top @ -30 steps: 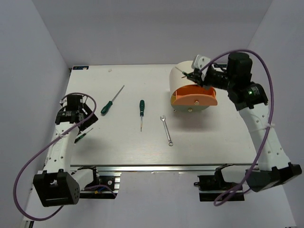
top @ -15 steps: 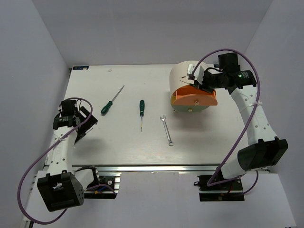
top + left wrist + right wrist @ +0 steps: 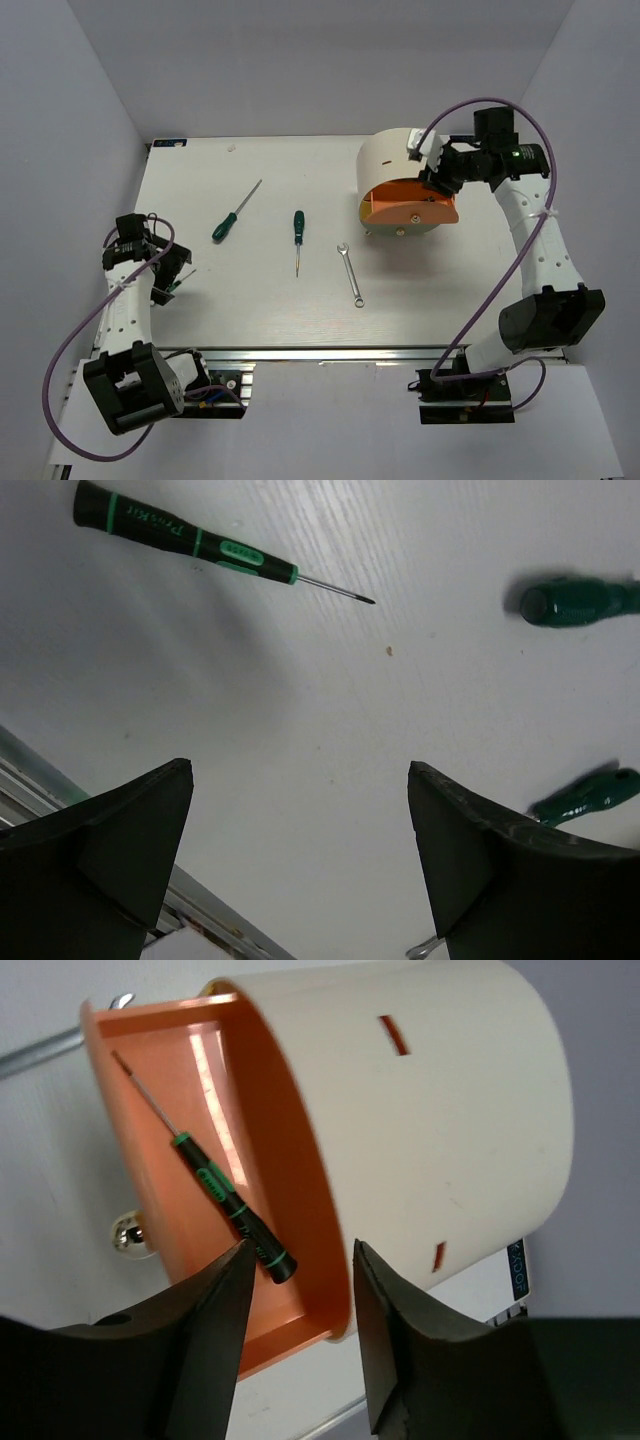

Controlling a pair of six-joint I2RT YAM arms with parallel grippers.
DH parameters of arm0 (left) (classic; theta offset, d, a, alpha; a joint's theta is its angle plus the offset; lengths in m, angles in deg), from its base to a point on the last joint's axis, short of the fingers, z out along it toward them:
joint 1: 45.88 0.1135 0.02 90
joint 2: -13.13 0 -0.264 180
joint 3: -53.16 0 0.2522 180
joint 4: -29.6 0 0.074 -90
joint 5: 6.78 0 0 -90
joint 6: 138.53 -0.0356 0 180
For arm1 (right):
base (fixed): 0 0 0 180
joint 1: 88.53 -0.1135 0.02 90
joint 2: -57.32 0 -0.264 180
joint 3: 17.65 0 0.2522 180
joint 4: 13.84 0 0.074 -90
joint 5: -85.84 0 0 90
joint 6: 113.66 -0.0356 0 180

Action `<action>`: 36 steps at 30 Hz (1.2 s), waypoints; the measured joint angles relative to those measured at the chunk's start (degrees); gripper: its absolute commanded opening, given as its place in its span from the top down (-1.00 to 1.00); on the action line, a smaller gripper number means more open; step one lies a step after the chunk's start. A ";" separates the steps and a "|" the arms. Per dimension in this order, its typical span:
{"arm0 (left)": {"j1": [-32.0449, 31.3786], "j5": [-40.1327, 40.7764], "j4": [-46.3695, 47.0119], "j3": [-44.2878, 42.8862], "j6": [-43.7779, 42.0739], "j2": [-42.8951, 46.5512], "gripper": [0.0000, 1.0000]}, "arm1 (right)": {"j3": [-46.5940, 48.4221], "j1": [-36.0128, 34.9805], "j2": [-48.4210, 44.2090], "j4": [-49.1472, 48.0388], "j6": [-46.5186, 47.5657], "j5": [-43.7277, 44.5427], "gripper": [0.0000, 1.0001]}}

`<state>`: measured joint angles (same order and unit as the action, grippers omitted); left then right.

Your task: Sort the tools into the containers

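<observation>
The container is a beige drum (image 3: 392, 160) with an orange drawer (image 3: 410, 212) pulled out at the table's back right. One black-and-green screwdriver (image 3: 232, 1211) lies loose inside that drawer (image 3: 200, 1080). My right gripper (image 3: 298, 1252) hovers open just above it, at the drawer's rim (image 3: 432, 168), with nothing between its fingers. Two green screwdrivers (image 3: 233, 214) (image 3: 298, 236) and a silver wrench (image 3: 350, 274) lie mid-table. A black-and-green screwdriver (image 3: 185, 538) lies near the left edge (image 3: 176, 284). My left gripper (image 3: 300, 770) hangs wide open over bare table (image 3: 168, 264).
The table's near aluminium edge (image 3: 60, 795) shows under the left gripper. A small metal knob (image 3: 130, 1232) sticks out of the drawer front. Purple cables loop from both arms. White walls close in the table on three sides.
My right gripper has opened and the screwdriver it held now lies in the drawer. The left arm has drawn back toward the table's left near edge, staying open.
</observation>
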<state>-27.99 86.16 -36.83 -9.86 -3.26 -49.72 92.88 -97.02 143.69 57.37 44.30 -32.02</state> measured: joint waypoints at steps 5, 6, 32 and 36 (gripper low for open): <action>3.23 0.50 -2.34 -1.62 8.07 -3.06 -0.88 | 2.89 4.76 0.61 -8.35 -11.65 -5.03 0.12; 4.02 0.85 -2.93 -1.97 10.43 -3.56 -0.85 | 2.73 5.49 0.22 -10.60 -14.36 -6.03 0.02; 10.14 2.21 3.39 -3.45 37.00 -29.75 -0.41 | -19.47 10.36 -13.55 -31.87 -34.58 -22.25 -0.35; 10.40 2.10 2.97 -3.78 37.24 -30.69 -0.16 | -19.78 10.49 -14.60 -31.74 -34.56 -22.25 -0.35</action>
<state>-17.59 88.26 -33.86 -13.64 33.99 -80.41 73.10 -86.53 129.09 25.63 9.75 -54.27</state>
